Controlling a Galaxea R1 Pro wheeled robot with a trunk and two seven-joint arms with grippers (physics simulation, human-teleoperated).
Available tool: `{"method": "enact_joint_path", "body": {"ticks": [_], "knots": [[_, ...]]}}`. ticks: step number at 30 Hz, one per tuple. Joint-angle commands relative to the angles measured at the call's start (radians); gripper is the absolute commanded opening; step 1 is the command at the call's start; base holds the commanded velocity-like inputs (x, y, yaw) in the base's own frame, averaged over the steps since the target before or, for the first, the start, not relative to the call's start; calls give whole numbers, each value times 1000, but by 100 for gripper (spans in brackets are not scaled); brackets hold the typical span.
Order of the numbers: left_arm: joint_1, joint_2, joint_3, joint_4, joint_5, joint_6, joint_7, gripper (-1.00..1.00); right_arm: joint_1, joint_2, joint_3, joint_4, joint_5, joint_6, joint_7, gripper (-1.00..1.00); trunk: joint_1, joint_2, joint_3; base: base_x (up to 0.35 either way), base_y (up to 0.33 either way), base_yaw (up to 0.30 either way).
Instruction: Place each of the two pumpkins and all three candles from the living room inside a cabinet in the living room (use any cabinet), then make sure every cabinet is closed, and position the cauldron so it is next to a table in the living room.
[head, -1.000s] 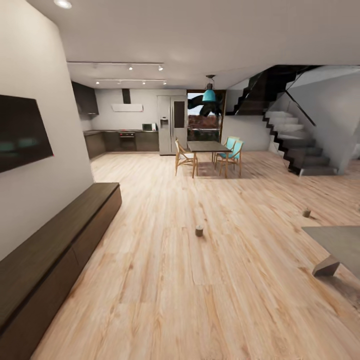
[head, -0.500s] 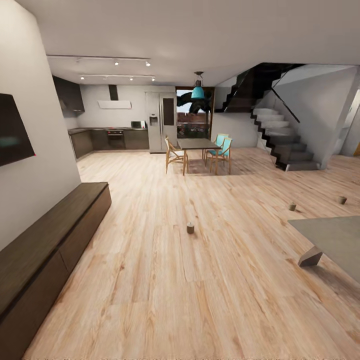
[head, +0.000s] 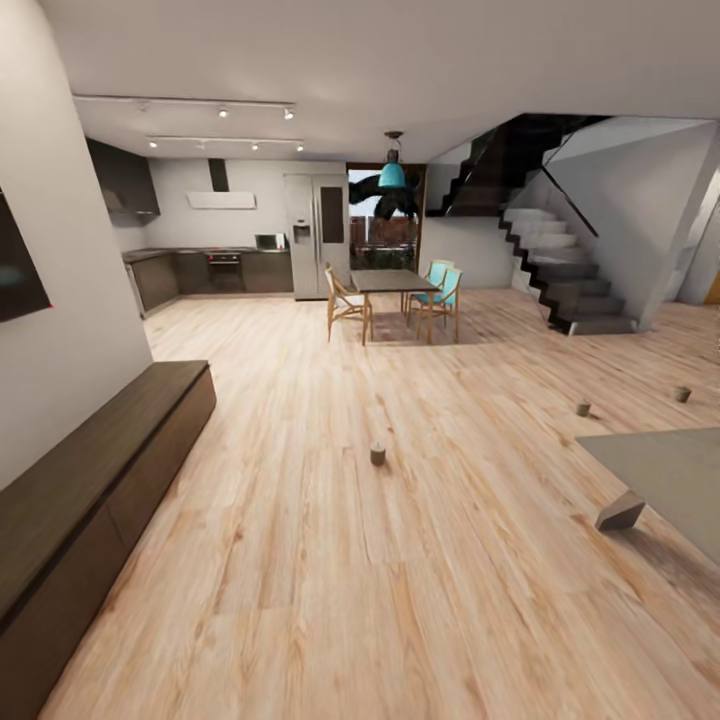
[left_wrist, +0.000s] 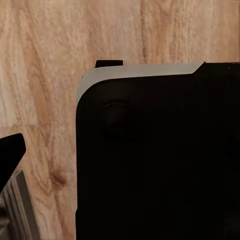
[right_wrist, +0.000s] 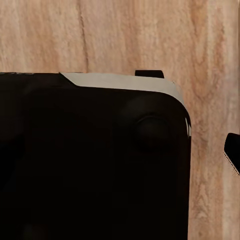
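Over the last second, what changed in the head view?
The camera swung right: the whole scene slid left. A third candle came into view beyond the grey table, which now shows more of its top. Nothing was grasped or released. The middle candle stands on the floor as before, and the cabinet stays shut.

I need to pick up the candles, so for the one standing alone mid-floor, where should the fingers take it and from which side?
Probably from straight above, closing on opposite sides of the candle's round wall. It is a short upright cylinder standing on open wooden floor, too low for an easy sideways approach, and nothing crowds it.
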Motion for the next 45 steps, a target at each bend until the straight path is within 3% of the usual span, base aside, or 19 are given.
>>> {"method": "enact_joint_path", "body": {"ticks": [1,8,16,31,45], "knots": [[0,0,0,0,0,-3,0,100,-1,0,0,1,0,-4,0,100,0,0,-1,246,0,-16],[0,0,0,0,0,-3,0,100,-1,0,-1,0,0,-4,0,100,0,0,-2,235,85,-26],[0,-2,0,0,-2,-3,0,100,-1,0,-1,0,0,-4,0,100,0,0,-2,78,51,-246],[0,-1,1,0,-1,-3,0,100,-1,0,0,0,0,-5,0,100,-57,105,43,2,1,-278],[0,0,2,0,0,-3,0,100,-1,0,0,0,0,-4,0,100,-111,203,86,0,0,-57]]}}
